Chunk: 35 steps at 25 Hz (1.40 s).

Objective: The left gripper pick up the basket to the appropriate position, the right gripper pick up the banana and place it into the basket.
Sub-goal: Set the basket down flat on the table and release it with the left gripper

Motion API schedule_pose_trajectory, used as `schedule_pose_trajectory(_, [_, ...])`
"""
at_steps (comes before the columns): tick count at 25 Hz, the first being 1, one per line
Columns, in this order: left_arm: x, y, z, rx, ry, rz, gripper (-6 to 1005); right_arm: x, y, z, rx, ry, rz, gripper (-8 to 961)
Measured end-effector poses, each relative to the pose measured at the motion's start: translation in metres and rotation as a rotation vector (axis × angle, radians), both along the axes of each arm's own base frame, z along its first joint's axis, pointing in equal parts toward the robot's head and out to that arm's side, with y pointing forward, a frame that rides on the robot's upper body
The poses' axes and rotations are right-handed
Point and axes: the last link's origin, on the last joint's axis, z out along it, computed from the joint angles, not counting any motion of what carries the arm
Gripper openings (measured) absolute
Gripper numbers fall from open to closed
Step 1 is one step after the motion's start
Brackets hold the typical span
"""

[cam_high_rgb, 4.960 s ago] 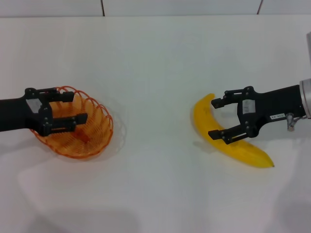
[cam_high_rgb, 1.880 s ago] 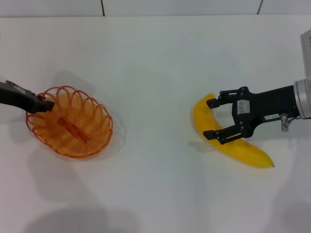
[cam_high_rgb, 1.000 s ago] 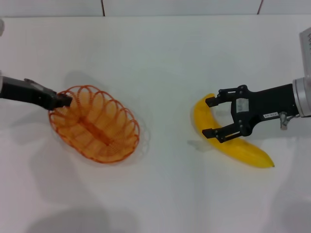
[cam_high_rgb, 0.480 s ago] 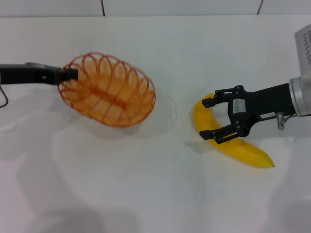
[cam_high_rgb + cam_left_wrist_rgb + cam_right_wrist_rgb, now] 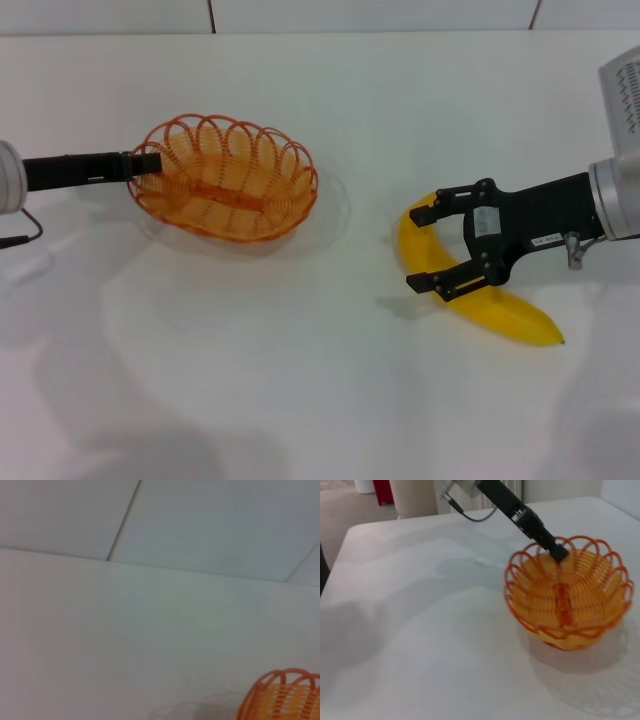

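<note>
The orange wire basket (image 5: 230, 180) hangs a little above the white table, its shadow beneath it. My left gripper (image 5: 150, 163) is shut on the basket's left rim. The right wrist view shows that same black claw (image 5: 555, 550) pinching the rim of the basket (image 5: 565, 597). A corner of the basket (image 5: 280, 700) shows in the left wrist view. The yellow banana (image 5: 500, 310) lies on the table at the right. My right gripper (image 5: 418, 250) stands open over the banana's upper end, both fingers reaching across above it.
The white table (image 5: 300, 380) stretches bare between basket and banana. The right arm's white housing (image 5: 625, 90) rises at the far right. In the right wrist view the table's far edge (image 5: 355, 527) shows, with floor beyond it.
The left gripper shut on the basket's rim, then lifted and carried it right and toward the back. The right gripper edged slightly left over the banana, staying open.
</note>
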Motion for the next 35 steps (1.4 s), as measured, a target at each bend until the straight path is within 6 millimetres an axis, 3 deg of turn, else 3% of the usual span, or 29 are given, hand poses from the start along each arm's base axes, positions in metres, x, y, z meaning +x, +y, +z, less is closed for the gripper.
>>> schedule_pose_trajectory(11, [-0.004, 0.003, -0.021, 0.022, -0.008, 0.050, 74, -0.003, 0.000, -0.002, -0.012, -0.002, 0.010, 894])
schedule_pose_trajectory(35, [-0.009, -0.003, -0.036, 0.056, -0.068, 0.087, 75, -0.005, 0.001, -0.004, -0.024, -0.004, 0.003, 893])
